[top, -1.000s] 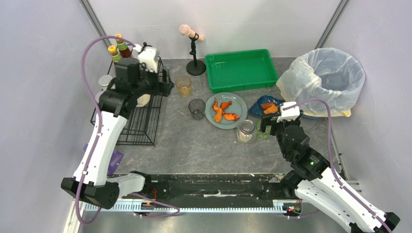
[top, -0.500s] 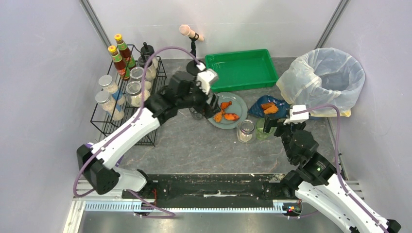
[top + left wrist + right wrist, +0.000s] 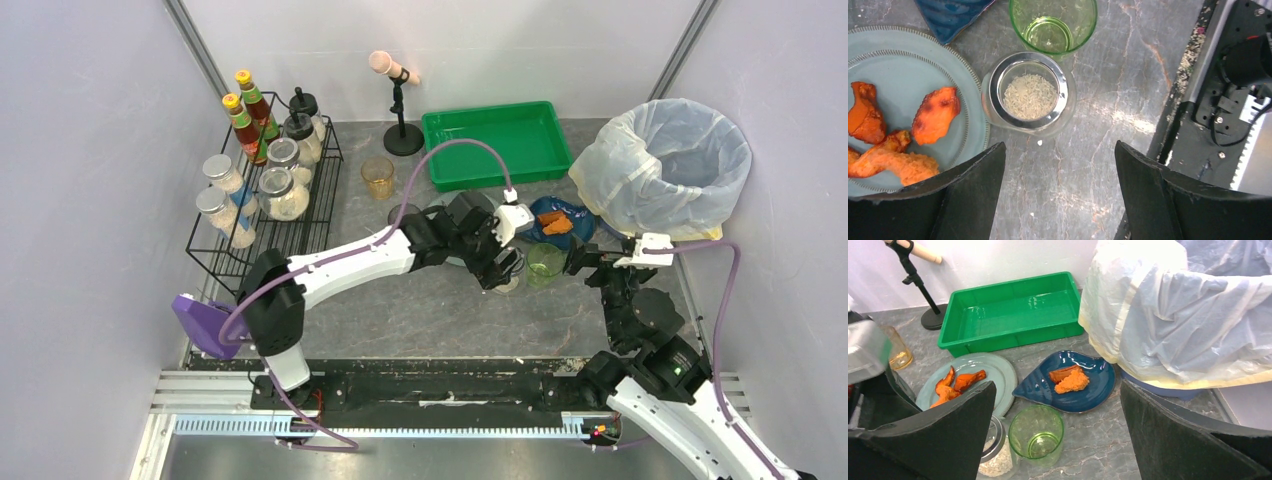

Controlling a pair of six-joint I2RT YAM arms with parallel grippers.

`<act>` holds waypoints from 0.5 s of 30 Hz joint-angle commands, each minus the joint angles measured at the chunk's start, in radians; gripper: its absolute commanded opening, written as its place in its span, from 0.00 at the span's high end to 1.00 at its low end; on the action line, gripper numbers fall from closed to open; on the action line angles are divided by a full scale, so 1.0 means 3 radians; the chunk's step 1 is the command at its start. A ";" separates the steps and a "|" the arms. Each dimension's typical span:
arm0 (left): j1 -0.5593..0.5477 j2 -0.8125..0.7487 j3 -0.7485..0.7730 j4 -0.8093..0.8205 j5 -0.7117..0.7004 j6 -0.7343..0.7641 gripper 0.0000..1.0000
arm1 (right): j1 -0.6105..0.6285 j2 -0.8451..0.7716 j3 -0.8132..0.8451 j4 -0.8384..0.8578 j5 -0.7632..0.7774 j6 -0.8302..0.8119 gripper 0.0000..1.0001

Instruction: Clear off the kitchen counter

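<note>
The dark grey stone-look kitchen counter [image 3: 430, 310] holds a glass jar of rice [image 3: 1029, 95], a green glass [image 3: 545, 262], a grey plate [image 3: 908, 55] with orange food pieces and a blue dish [image 3: 560, 215] with orange food. My left gripper [image 3: 500, 268] hangs open and empty just above the counter, with the jar right ahead of its fingertips; the left wrist view shows it [image 3: 1059, 150]. My right gripper [image 3: 590, 258] is open and empty, a little to the right of the green glass [image 3: 1036, 432].
An empty green tray [image 3: 495, 145] and a bag-lined bin [image 3: 670, 160] stand at the back right. A black wire rack [image 3: 265, 210] with jars and bottles stands at left. An amber glass [image 3: 378, 177] and a microphone stand [image 3: 402, 140] are behind the left arm.
My left arm has swung from the rack at left across the counter to the jar of rice. My right gripper has drawn back to the right, away from the green glass.
</note>
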 commanded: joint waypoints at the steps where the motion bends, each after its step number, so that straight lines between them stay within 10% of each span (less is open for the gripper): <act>1: -0.0066 0.0205 0.0243 0.0163 -0.0174 0.0307 0.14 | -0.0008 -0.0102 0.0002 -0.0073 0.0209 0.0066 0.02; 15: -0.0105 0.0817 0.0517 0.0453 -0.0423 0.0397 0.15 | -0.0007 -0.0177 0.0020 -0.0143 0.0269 0.0107 0.02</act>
